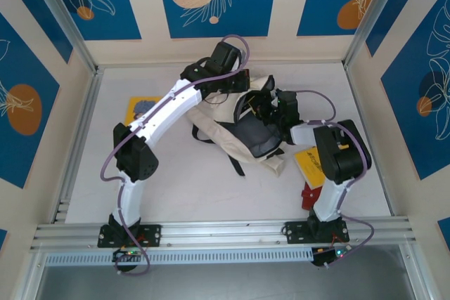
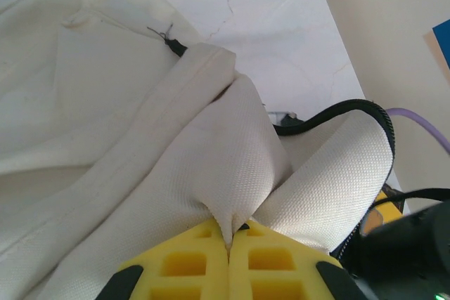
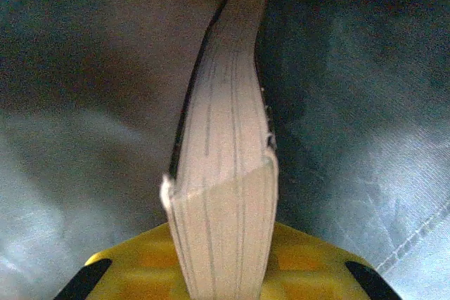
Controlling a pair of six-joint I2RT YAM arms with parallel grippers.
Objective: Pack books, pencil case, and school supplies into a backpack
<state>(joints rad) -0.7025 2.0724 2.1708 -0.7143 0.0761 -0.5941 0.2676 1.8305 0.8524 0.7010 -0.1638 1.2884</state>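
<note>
The cream-white backpack (image 1: 223, 116) lies in the middle of the table with its mouth open toward the right. My left gripper (image 1: 235, 86) is at its far top edge, and in the left wrist view the yellow fingers (image 2: 190, 265) are shut on a pinched fold of the backpack fabric (image 2: 239, 152). Reaching into the opening, my right gripper (image 1: 268, 112) is shut on a book (image 3: 225, 138) held edge-on with its pale pages showing. The dark grey backpack lining (image 3: 351, 103) surrounds the book. A yellow book (image 1: 140, 108) with a grey-blue picture lies to the left of the backpack.
Another yellow book (image 1: 309, 165) lies by the right arm's base, with a red and black item (image 1: 309, 196) just in front of it. Dark straps (image 1: 235, 163) trail from the backpack toward the near side. The right arm's black body (image 2: 411, 251) sits close beside my left gripper.
</note>
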